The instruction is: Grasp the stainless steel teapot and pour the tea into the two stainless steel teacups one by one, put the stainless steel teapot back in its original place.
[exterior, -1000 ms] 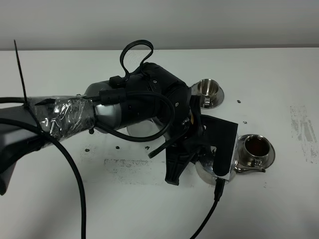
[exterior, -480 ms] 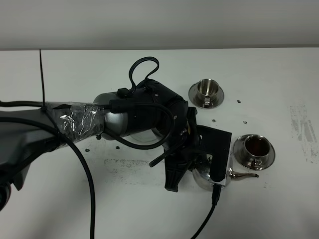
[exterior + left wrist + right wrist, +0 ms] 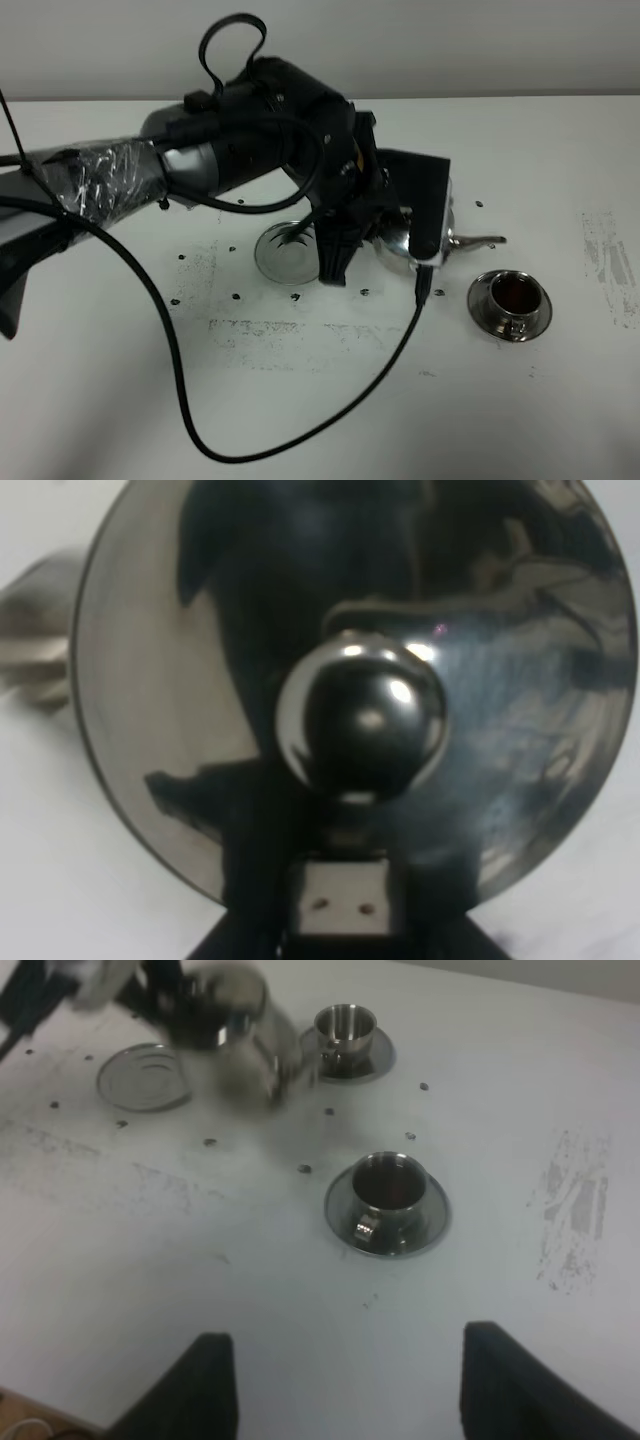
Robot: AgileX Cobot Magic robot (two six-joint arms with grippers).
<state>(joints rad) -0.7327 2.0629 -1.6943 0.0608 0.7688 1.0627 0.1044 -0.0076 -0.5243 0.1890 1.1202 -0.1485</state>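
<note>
Exterior high: right fingers out of view, left fingers clamped on the teapot, so keep it level till its spout is over the empty teacup just beside them.

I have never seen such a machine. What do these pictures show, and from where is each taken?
This is a robot with two arms; each ends in jaws, with a camera at the wrist. One picture is from a camera high above the table. The left arm reaches in, its jaws closed on a steel teapot. Another, from that arm's camera, looks down on the teapot's lid. The last is from the right arm's camera; its jaws are open and empty. On the table stand an empty saucer, a far cup, and a near cup holding brown tea.
</note>
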